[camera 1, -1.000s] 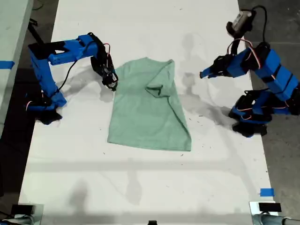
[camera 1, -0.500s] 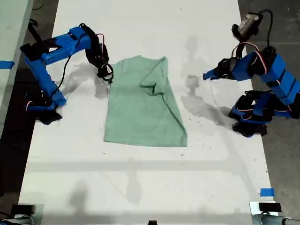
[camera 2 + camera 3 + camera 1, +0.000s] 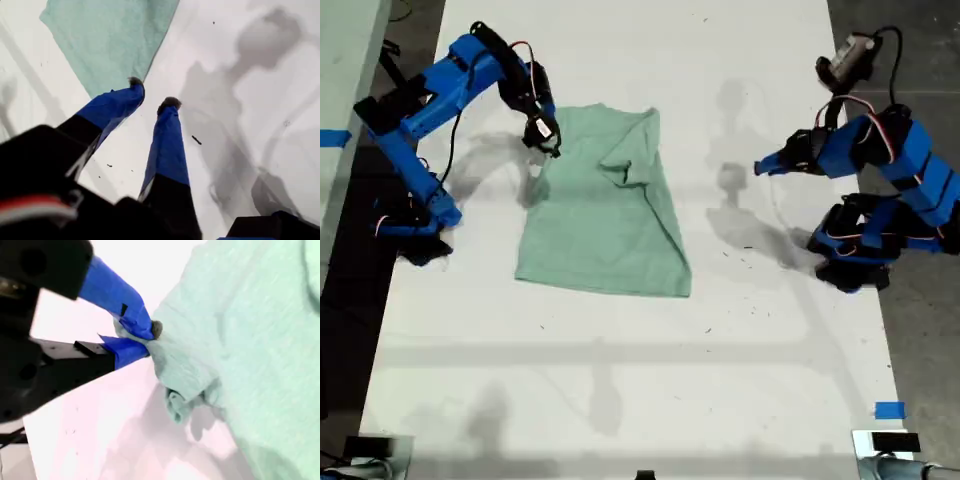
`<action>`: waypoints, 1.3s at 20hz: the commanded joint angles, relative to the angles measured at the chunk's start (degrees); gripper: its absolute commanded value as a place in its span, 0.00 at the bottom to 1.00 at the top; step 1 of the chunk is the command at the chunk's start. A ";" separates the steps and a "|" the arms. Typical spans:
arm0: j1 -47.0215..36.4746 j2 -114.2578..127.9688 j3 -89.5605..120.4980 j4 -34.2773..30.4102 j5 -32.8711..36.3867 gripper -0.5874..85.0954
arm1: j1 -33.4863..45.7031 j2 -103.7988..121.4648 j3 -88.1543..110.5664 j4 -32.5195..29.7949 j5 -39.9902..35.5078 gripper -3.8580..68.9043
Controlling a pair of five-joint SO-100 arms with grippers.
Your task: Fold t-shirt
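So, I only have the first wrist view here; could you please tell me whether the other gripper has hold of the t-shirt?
Observer: Yes, my second gripper is shut on a bunched bit of the t-shirt's edge.
Operator: Thank you. Where on the shirt is that?
Observer: In the exterior view it is at the shirt's upper left corner.
Operator: And how does the rest lie?
Observer: Mostly flat on the table, with a small crumpled fold near its upper middle.
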State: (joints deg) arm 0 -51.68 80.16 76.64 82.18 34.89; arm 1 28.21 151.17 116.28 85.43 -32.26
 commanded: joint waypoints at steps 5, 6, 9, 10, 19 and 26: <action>13.62 -18.72 -28.12 0.44 -4.39 0.01 | -1.67 1.23 0.97 -2.81 1.67 0.20; 14.59 -21.45 -30.76 0.26 -4.75 0.01 | -1.76 1.49 1.32 -2.81 1.76 0.20; 16.44 -26.19 -33.66 -2.64 -5.36 0.01 | -1.85 2.46 2.72 -2.90 1.93 0.20; 16.79 -27.25 -33.75 -3.69 -5.36 0.01 | -1.85 2.90 3.25 -2.90 2.02 0.20; 23.91 -16.88 -34.37 1.49 1.32 0.29 | -1.49 4.57 6.33 -4.31 2.02 0.21; 30.76 1.67 -26.89 14.94 1.49 0.28 | -5.98 4.66 7.47 -5.80 3.96 0.22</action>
State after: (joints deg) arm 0 -23.64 75.59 48.69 94.22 36.39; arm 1 24.17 155.04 124.01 82.18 -29.27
